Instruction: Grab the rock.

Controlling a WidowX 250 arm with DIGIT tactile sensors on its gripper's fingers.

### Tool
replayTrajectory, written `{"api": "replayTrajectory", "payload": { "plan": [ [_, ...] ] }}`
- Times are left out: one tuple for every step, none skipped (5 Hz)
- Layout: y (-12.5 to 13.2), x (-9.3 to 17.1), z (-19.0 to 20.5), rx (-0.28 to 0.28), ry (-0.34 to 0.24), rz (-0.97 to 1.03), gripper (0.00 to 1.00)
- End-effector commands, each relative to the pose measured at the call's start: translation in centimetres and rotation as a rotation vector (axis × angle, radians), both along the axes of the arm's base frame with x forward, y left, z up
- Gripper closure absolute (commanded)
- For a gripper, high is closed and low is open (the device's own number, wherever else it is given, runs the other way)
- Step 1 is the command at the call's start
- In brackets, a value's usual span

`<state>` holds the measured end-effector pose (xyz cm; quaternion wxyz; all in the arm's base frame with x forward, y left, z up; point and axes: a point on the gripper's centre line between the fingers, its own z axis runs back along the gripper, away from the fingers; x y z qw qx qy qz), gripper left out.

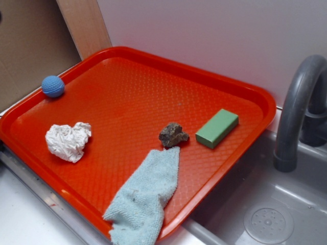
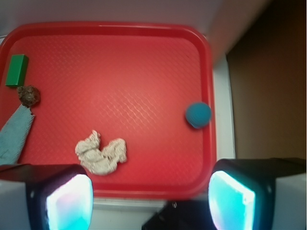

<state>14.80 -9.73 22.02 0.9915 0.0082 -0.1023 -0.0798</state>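
- Exterior: rock (image 1: 173, 135) sits on red tray (image 1: 127, 97), touching the tip of the light blue cloth (image 1: 145, 196), green block (image 1: 217, 128) just beside it.
- Wrist: my jaws spread wide, empty, above the tray's near edge; rock (image 2: 29, 95) far left, between block and cloth.

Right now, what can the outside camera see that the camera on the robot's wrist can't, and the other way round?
Only the outside view shows the grey faucet, the sink with its drain, and the cloth's full length hanging over the tray's edge. Only the wrist view shows the robot's own two fingers, spread wide apart with nothing between them. Both show the red tray, the rock touching the cloth's tip, the green block beside it, the crumpled white paper and the blue ball.
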Motion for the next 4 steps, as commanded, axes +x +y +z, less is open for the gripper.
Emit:
{"api": "replayTrajectory", "payload": {
  "plan": [
    [-7.7, 4.1, -3.1, -0.08, -0.104, -0.174, 0.0],
    [-11.5, 5.6, -5.9, -0.139, -0.057, -0.289, 0.0],
    [-14.2, 6.3, -8.0, -0.159, -0.015, -0.334, 0.0],
    [-17.0, 6.3, -9.5, -0.156, 0.048, -0.365, 0.0]
  ]
}}
